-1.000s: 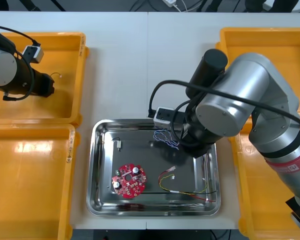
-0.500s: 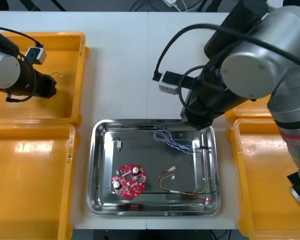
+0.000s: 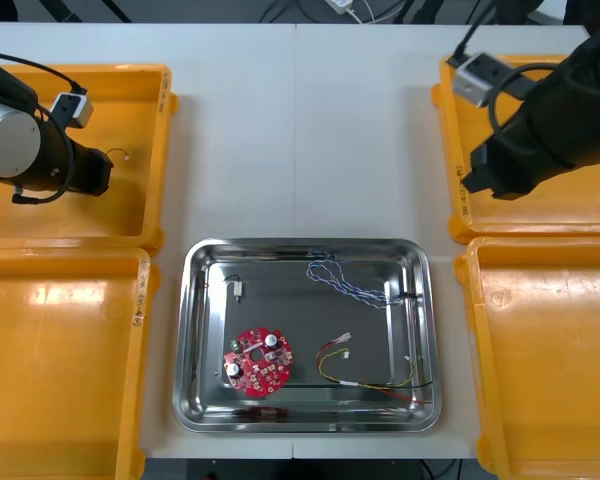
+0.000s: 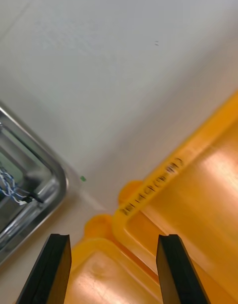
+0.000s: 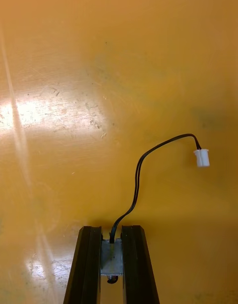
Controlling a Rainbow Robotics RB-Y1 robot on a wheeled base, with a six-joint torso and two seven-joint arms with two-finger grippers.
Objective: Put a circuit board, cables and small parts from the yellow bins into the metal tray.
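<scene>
In the far left yellow bin (image 3: 110, 100), my left gripper (image 3: 104, 172) is low over the floor. In the left wrist view it (image 5: 111, 229) is shut on the metal end of a black cable (image 5: 144, 170), which curves away to a white plug (image 5: 201, 157). The same black cable (image 3: 123, 154) pokes out past the fingers in the front view. My right gripper (image 3: 478, 182) hangs open and empty over the inner edge of the far right bin (image 3: 540, 215); its fingers (image 4: 171, 264) stand wide apart. The metal tray (image 3: 195, 400) holds a red circuit board (image 3: 259, 361).
Also in the tray lie a blue and white cable (image 3: 345, 282), a red and yellow cable (image 3: 365, 372) and a small metal part (image 3: 238, 290). The near left bin (image 3: 60, 370) and near right bin (image 3: 550, 360) flank it. The tray's corner (image 4: 49, 185) lies beside the right fingers.
My right arm has risen from the tray and swung to the far right bin, leaving the blue and white cable in the tray. My left gripper has closed on the black cable.
</scene>
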